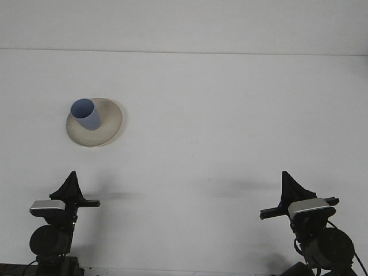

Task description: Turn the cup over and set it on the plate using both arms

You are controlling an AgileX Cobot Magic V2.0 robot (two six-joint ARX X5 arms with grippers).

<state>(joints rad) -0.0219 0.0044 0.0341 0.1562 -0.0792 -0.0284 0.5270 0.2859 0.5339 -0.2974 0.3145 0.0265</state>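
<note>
A smooth blue cup (85, 114) stands mouth-up on the round, matte beige plate (109, 123) in the upper left, both grippers low down, their jaws shut.

**One high front camera over the table**

A single view covers the scene. The camera sits behind and above the robot and looks forward and down across the white table (230, 144), far enough back to take in most of its top up to the far edge, where a pale wall begins. The plate (109, 123) lies left of centre, in the far half. Both arms enter at the bottom edge, nearest the lens, well short of the plate. No second view overlaps.
</note>
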